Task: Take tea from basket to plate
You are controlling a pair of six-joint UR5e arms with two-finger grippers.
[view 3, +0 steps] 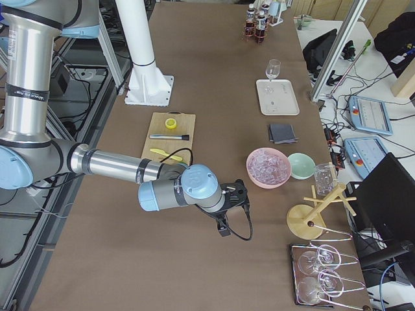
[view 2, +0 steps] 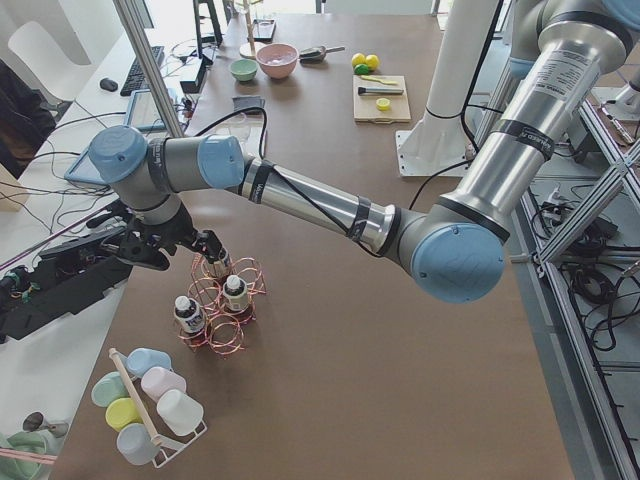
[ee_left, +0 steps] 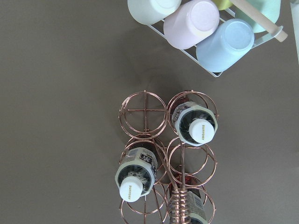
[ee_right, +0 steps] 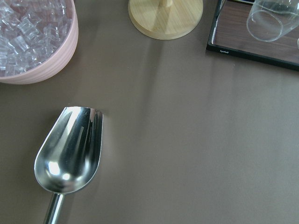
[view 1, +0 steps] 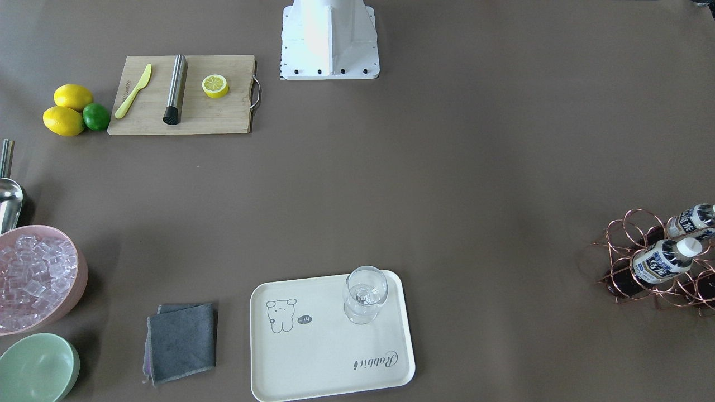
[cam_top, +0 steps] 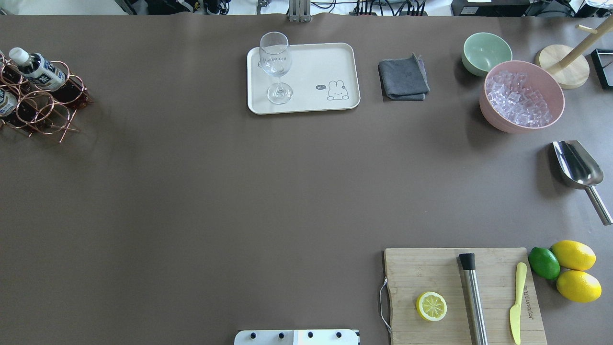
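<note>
1. Facing the robot, we see tea point(view 1: 665, 261) lying in the basket point(view 1: 617, 234), well apart from the plate point(view 1: 324, 357).
2. From the left end, our left gripper point(view 2: 205, 248) hangs just above the basket, tea right beneath its fingers; they are spread wide.
3. From the right end, our right gripper point(view 3: 224, 227) is far from the tea; its fingers are spread wide too.

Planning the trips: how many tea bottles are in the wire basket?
3. One tea bottle in the basket ring nearest the cups, one diagonally beside it, a third partly hidden under the coiled handle at the wrist view's edge.
</note>
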